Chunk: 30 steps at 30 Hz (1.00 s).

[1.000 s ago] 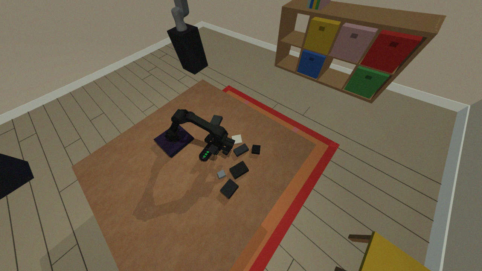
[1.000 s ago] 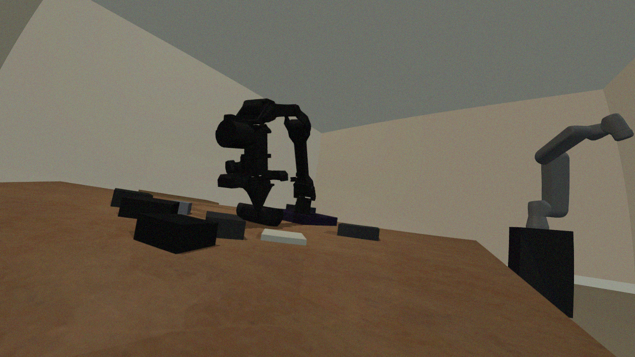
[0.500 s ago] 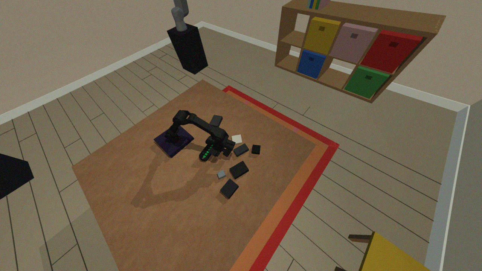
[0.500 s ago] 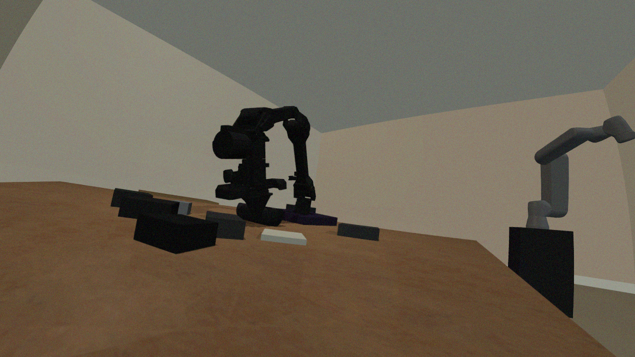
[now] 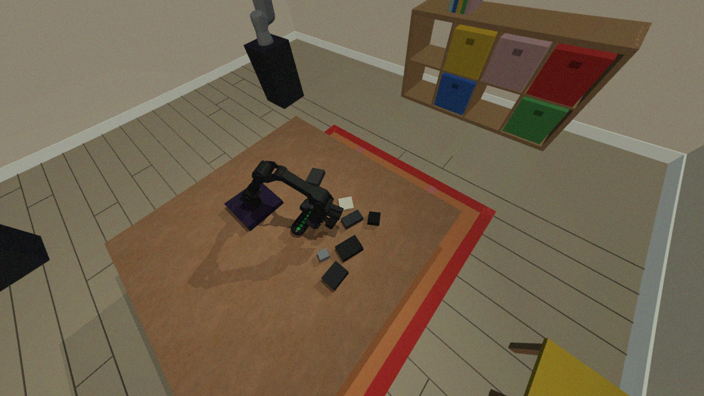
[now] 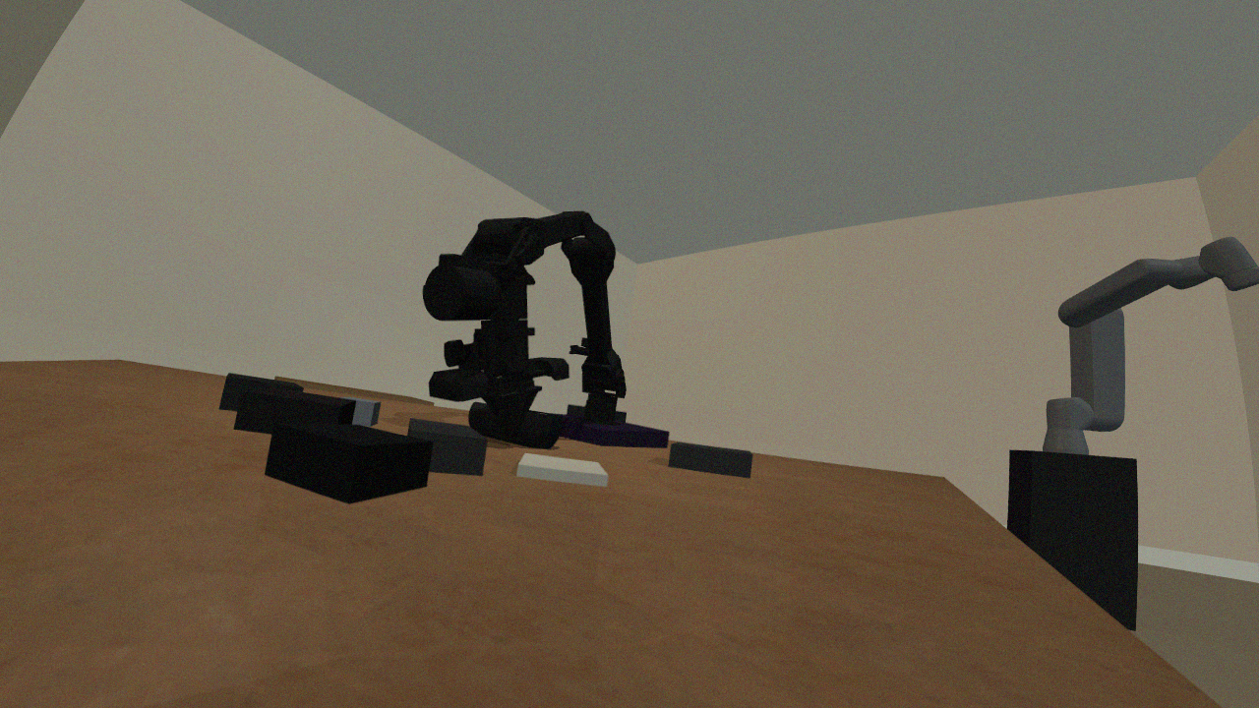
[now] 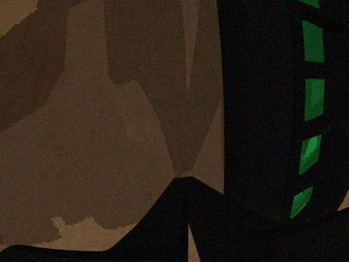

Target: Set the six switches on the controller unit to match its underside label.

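The dark controller unit (image 5: 295, 230) (image 6: 528, 430) (image 7: 254, 109) lies on its base on the bench beside the arm's base, long and rounded. Its row of green switch ends shows in the top view and at the right of the wrist view. The arm covers part of it in the top view. I cannot tell which way each switch is pressed, and the underside label is hidden. My gripper (image 6: 510, 408) (image 7: 183, 186) is shut and empty, pointing down. Its tips are low, close by the unit's long side; whether they touch it I cannot tell.
A white block (image 5: 346, 202) (image 6: 562, 470), dark blocks (image 5: 352, 219) (image 5: 348, 248) (image 5: 334, 275), a small black block (image 5: 374, 218) and a small grey block (image 5: 323, 254) lie beyond the unit. Another dark block (image 5: 315, 176) (image 6: 709, 459) lies behind the arm.
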### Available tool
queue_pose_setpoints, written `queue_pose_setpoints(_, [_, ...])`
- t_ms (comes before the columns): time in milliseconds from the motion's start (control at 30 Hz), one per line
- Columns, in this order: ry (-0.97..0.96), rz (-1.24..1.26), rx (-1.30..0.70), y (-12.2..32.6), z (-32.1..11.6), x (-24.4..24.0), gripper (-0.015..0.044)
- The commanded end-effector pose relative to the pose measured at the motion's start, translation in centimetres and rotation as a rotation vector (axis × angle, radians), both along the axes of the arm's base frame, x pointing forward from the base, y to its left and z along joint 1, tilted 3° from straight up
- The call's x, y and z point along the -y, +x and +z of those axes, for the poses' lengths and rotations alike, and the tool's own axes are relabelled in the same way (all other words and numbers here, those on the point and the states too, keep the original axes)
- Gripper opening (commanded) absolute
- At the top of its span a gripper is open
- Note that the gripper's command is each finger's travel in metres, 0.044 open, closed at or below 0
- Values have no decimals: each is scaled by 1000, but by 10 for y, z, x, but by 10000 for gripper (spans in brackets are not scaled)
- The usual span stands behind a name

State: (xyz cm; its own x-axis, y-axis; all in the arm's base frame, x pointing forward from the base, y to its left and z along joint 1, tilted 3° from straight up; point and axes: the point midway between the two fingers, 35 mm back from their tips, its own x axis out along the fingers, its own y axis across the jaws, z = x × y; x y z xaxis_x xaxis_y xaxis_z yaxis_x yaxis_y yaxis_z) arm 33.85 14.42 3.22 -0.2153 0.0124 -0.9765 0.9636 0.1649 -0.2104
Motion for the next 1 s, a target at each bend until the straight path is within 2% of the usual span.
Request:
queue_pose_setpoints(0, [2, -4, -2, -2, -1, 0, 0])
queue_pose_setpoints(967, [2, -4, -3, -18, -2, 2, 0])
